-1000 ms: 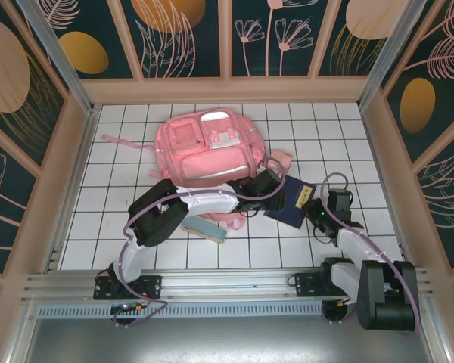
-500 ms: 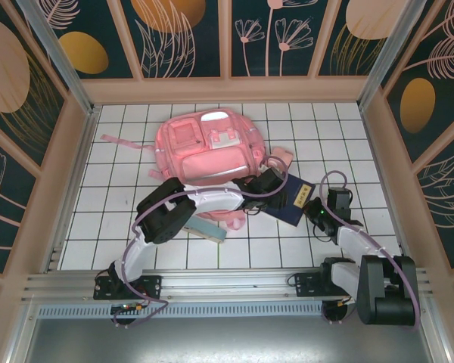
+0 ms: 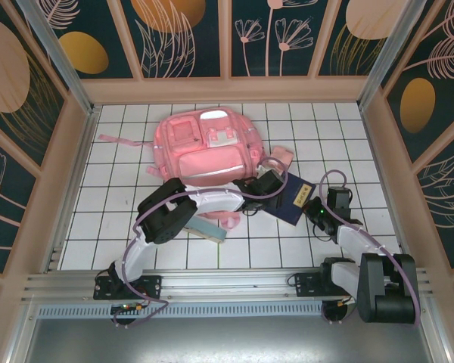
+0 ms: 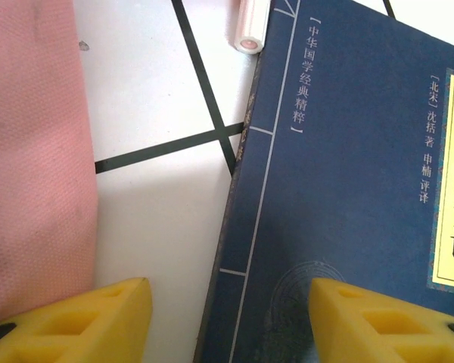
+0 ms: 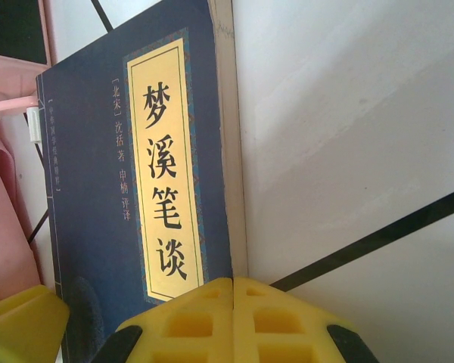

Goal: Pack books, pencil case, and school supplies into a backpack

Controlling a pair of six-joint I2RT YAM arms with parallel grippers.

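Left tool (image 4: 227, 302) spread, right tool (image 5: 233, 299) pinched closed.
I see my left arm (image 3: 204, 200) bent at the elbow, reaching from the near-left edge to the middle of the tabletop (image 3: 121, 174), its yellow fingers (image 4: 98, 318) apart. My right arm (image 3: 359, 242) is folded by the near-right corner, pads pressed together.

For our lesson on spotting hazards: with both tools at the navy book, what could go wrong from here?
1. The left tool stands open across one long edge of the navy book, which lies flat; closing may shove it rather than grip it.
2. The backpack lies close beside that tool, so fabric might snag.
3. The right tool is shut at the book's opposite edge; a push could skew it.
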